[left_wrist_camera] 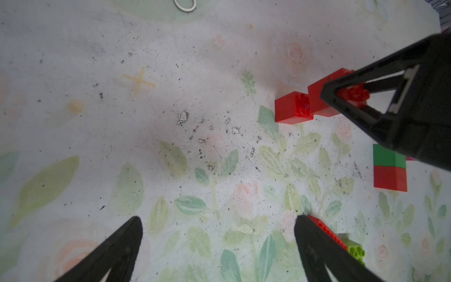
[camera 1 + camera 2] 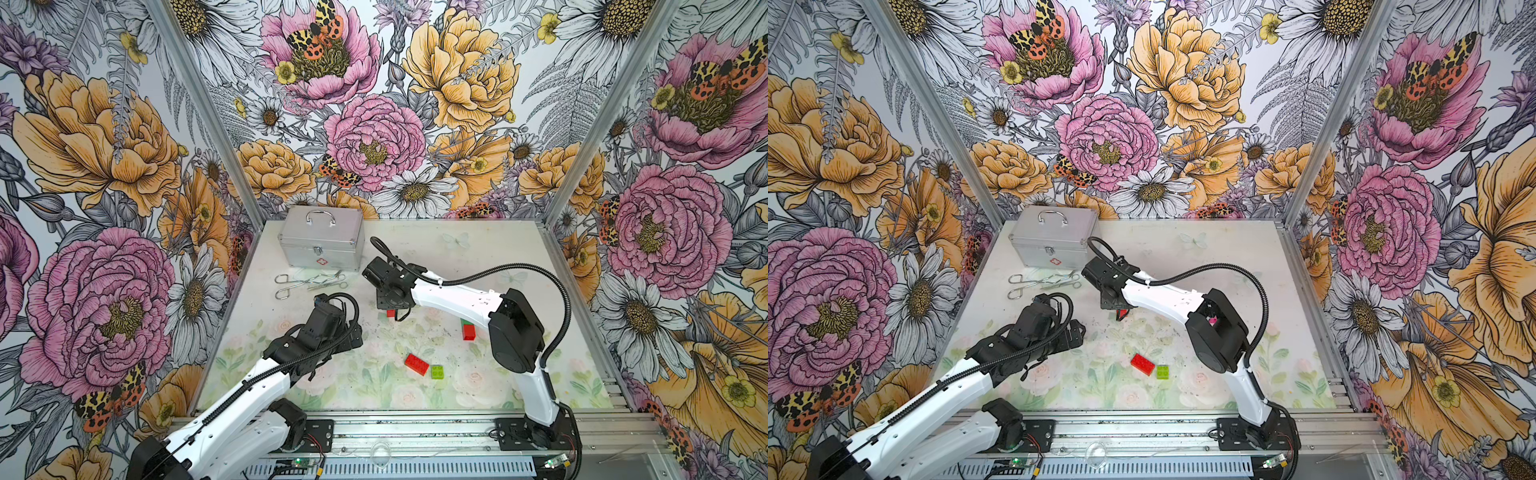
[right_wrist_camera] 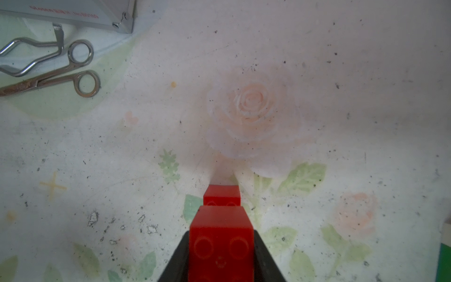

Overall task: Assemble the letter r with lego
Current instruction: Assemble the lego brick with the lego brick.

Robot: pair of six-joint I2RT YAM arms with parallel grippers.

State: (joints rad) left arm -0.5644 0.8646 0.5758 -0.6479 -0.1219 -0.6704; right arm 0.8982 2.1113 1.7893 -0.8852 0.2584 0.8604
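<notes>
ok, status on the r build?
Left gripper open, empty. Right gripper shut on red brick, beside second red brick. Scissors, case clear of it.

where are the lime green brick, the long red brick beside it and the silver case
lime green brick (image 2: 436, 371), in a top view, its studded top
long red brick (image 2: 417, 364), in a top view, middle of its studded top
silver case (image 2: 328, 232), in a top view, its lid

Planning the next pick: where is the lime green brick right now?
In both top views the lime green brick lies front-middle on the table, just beside the long red brick, on its right-arm side.
</notes>
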